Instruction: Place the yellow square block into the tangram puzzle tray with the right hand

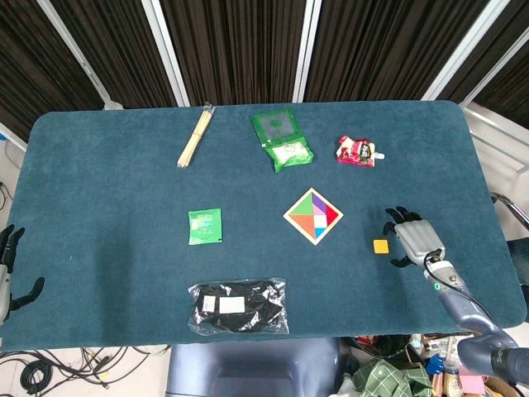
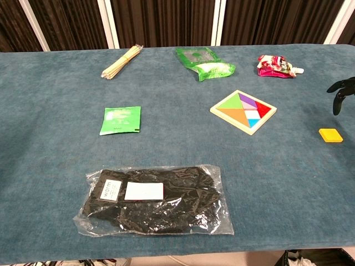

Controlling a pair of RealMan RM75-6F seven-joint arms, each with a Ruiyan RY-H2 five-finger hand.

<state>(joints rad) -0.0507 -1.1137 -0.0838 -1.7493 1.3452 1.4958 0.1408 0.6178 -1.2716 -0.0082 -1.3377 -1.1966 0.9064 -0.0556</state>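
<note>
The yellow square block [image 1: 381, 246] [image 2: 330, 135] lies flat on the blue cloth, right of the tangram puzzle tray [image 1: 313, 217] [image 2: 243, 111]. The wooden tray holds several coloured pieces. My right hand [image 1: 412, 236] hovers just right of the block with fingers spread and nothing in it; only its dark fingertips [image 2: 339, 95] show at the chest view's right edge, above the block. My left hand [image 1: 8, 265] hangs at the table's near left edge, fingers apart and empty.
A green sachet [image 1: 205, 226], a bagged black item [image 1: 239, 306], a bundle of wooden sticks [image 1: 195, 136], a green pouch [image 1: 283, 139] and a red snack packet [image 1: 357, 150] lie on the table [image 1: 107, 190].
</note>
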